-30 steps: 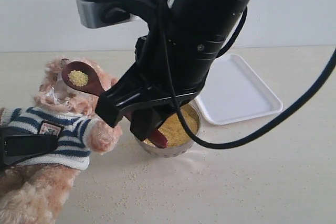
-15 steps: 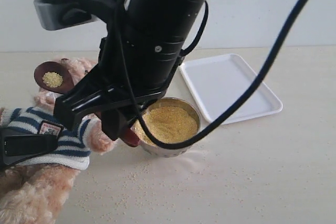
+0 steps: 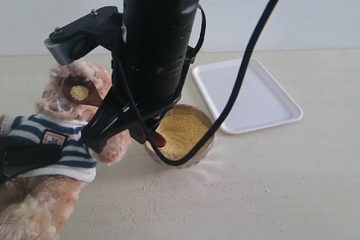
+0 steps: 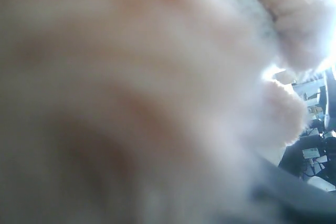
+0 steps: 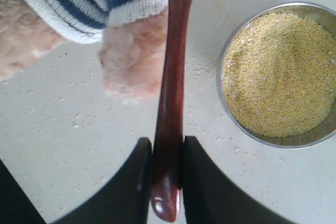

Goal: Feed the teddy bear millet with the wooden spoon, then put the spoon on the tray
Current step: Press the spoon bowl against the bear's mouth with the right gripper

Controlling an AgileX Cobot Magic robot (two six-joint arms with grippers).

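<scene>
Right gripper (image 5: 167, 184) clamped on spoon (image 5: 170, 77) handle | in the last half-second I swung its bowl back onto bear (image 3: 53, 105) face, left edge | millet (image 3: 79, 92) still aboard | left gripper (image 3: 28, 155) at bear's chest, state can't tell | feeding nearly done, tray (image 3: 247, 96) near far edge next

We find no lettering we can read; the small badge (image 3: 54, 136) on the teddy bear (image 3: 39, 203) is too blurred.

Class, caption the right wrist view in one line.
Right gripper holds the wooden spoon between teddy bear and millet.
</scene>
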